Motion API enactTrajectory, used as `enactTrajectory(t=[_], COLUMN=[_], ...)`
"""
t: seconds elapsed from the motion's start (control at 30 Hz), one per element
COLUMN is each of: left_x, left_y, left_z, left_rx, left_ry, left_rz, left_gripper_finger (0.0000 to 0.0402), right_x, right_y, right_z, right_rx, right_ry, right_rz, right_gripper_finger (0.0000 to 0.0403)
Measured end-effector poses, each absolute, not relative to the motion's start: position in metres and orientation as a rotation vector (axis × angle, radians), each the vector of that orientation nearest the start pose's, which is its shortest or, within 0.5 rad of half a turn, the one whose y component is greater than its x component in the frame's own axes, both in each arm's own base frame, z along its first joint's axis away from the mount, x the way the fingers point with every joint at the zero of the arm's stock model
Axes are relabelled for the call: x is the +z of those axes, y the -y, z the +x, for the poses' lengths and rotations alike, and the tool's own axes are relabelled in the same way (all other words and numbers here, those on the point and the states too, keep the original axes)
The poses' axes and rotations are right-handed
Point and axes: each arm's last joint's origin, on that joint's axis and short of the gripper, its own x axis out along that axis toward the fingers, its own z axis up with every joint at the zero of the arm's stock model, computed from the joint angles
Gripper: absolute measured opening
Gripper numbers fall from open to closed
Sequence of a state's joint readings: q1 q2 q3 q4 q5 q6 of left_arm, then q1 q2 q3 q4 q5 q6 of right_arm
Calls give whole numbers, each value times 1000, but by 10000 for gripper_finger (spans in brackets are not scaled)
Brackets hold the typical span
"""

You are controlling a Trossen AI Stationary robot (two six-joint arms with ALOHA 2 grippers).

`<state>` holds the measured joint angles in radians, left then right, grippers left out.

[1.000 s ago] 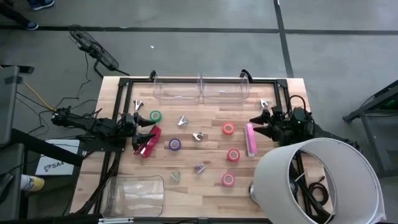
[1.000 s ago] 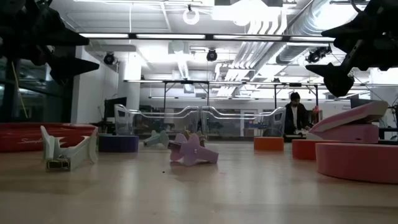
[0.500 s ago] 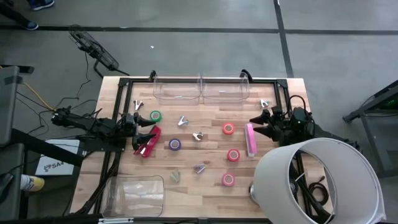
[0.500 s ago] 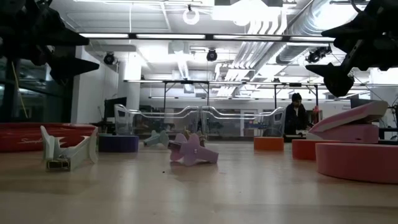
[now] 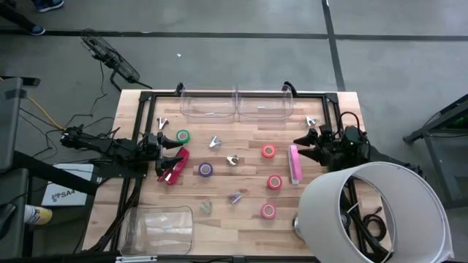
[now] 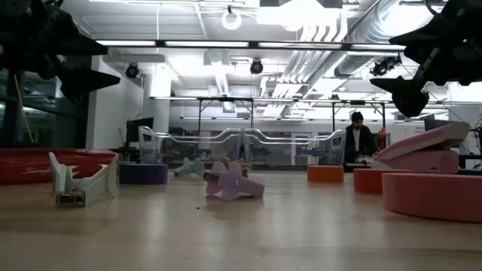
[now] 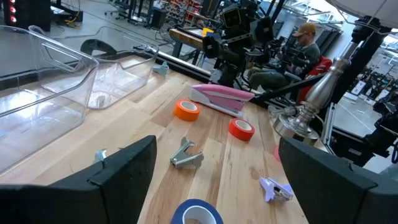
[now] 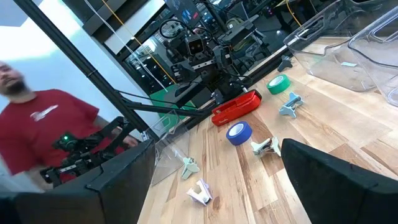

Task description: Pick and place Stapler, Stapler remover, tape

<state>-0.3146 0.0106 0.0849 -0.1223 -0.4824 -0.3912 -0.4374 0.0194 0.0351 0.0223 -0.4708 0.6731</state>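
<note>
Nothing sorted yet as far as I can tell. Left hand hovers at the left edge of the surface, fingers spread, holding nothing, just beside the red stapler and near the green tape. Right hand hovers at the right edge, also spread and empty, just beside the pink stapler. Both staplers lie flat on the wood. Purple tape sits mid-surface; three red-pink tape rolls run in a loose line down the right half. Staple removers are scattered: a purple one toward the front, pale ones in the middle and near the back corners. Two clear bins at the back edge look nearly empty; something small shows in the left one, can't tell what. A third clear bin at the front left looks empty too. So basically everything is left: two staplers, five tape rolls, all removers. Each hand is well placed for its nearest stapler.
</note>
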Motion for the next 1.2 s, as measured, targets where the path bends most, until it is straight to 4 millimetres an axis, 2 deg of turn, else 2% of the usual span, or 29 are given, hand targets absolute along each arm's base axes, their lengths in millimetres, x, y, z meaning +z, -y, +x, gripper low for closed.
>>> enactTrajectory(t=[1.2], left_x=[180], left_y=[14], left_z=[89], left_rx=[195], left_ry=[-5], left_rz=[-377], left_gripper_finger=[332], right_x=[176], right_y=[28], right_z=[90], right_rx=[44], right_ry=[22], right_rz=[656], right_gripper_finger=[339])
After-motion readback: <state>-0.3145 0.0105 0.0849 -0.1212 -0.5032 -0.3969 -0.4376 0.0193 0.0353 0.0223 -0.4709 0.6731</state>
